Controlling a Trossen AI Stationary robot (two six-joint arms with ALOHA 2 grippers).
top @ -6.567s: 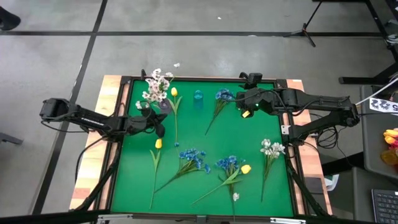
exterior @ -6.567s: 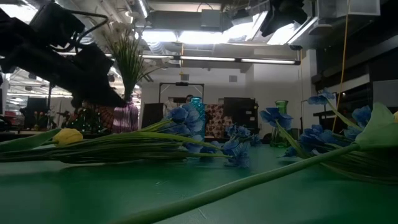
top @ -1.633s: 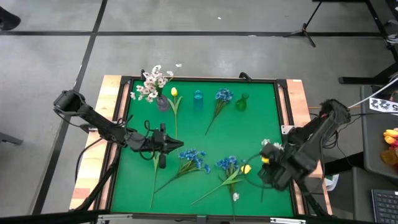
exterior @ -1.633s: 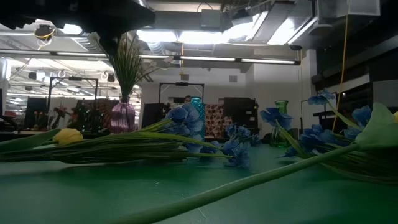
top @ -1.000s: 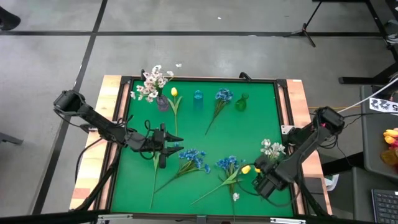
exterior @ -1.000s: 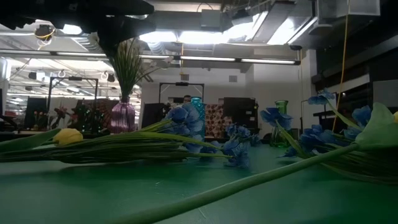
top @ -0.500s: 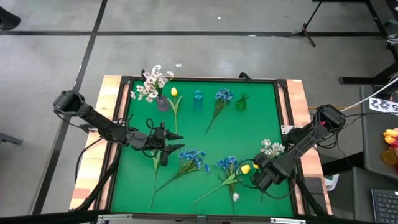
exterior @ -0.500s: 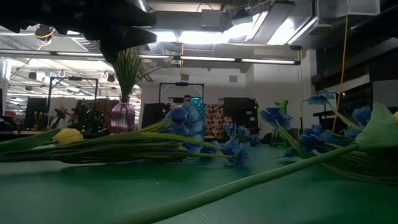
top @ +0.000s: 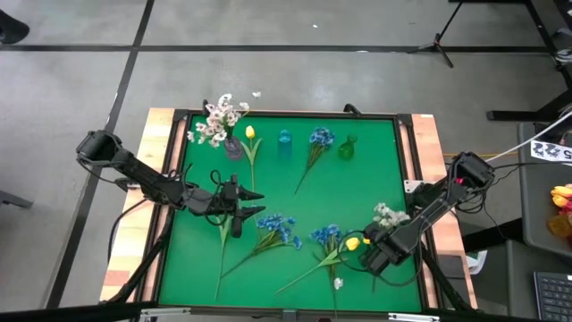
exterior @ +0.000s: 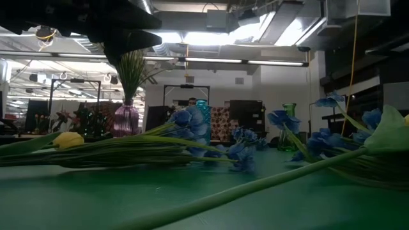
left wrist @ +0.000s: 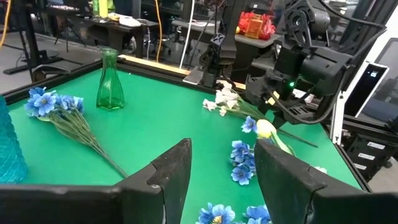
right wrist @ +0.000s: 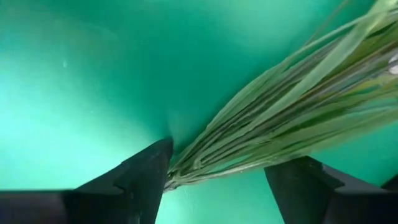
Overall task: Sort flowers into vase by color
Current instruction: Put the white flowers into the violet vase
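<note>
White flowers point(top: 218, 120) stand in the purple vase point(top: 234, 148) at the far left. Beside it are a blue vase point(top: 284, 141) and a green vase point(top: 347, 148). Another white spray point(top: 388, 215) lies at the near right, its green stalk point(right wrist: 267, 118) on the mat. My right gripper point(top: 379, 256) points down over that stalk, open, one finger on each side of it. My left gripper point(top: 248, 208) hovers level and open over the mat's left middle, with nothing between its fingers point(left wrist: 168, 174). Blue flowers point(top: 279, 226) and a yellow bud point(top: 354, 242) lie nearby. My right gripper comes from above, its fingers across the white spray's stalk. One finger point(right wrist: 146, 171) stands right at the stalk; I cannot tell whether it touches. The stalk lies flat on the mat.
More flowers lie loose on the green mat: a blue one point(top: 319, 139) between the blue and green vases, another point(top: 328, 236) by the yellow bud, and a yellow one point(top: 250, 132) next to the purple vase. A black frame point(top: 161, 170) borders the mat.
My right gripper has come down toward the mat, onto the white spray's stalk. The flowers lie where they were.
</note>
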